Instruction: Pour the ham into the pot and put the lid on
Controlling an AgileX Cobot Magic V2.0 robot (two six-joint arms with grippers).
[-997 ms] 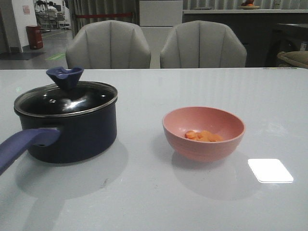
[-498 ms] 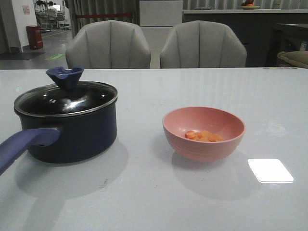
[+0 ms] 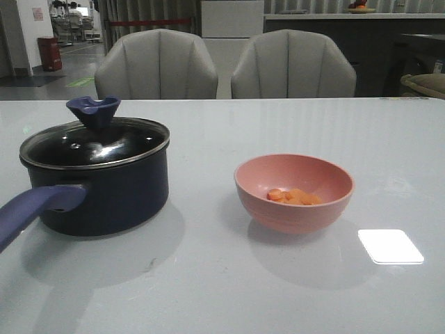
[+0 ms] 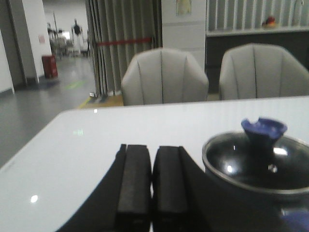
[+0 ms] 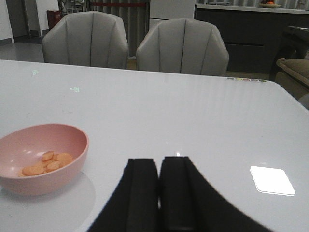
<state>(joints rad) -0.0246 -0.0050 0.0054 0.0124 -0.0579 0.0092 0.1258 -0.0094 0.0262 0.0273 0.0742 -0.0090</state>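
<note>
On my front feed the pot (image 3: pixel 104 188) stands on the left half of the desk (image 3: pixel 222 292). I read it as a dark navy, nearly black round saucepan with straight walls. Its long blue-purple handle (image 3: pixel 35 209) points toward the near left corner.

The lid (image 3: pixel 94 142) sits seated on the pot, level, covering the whole opening. It is glass with a bright metal rim. I see light spots reflected on the glass. Its blue-purple flared knob (image 3: pixel 94 111) stands upright at the centre. In the left wrist feed I can pick out a small vent hole (image 4: pixel 273 168) beside the knob.

The ham (image 3: pixel 293 197) lies in the pink bowl (image 3: pixel 294 193), to the right of the pot and well apart from it. I see it as a small heap of flat orange pieces at the bottom of the bowl.

The left end effector (image 4: pixel 153 181) has its two dark fingers pressed together, holding nothing, just beside the pot. The right end effector (image 5: pixel 159 193) is likewise pressed together and empty, above the desk, with the bowl off to one side.

Two grey chairs (image 3: pixel 156 66) stand behind the desk.
</note>
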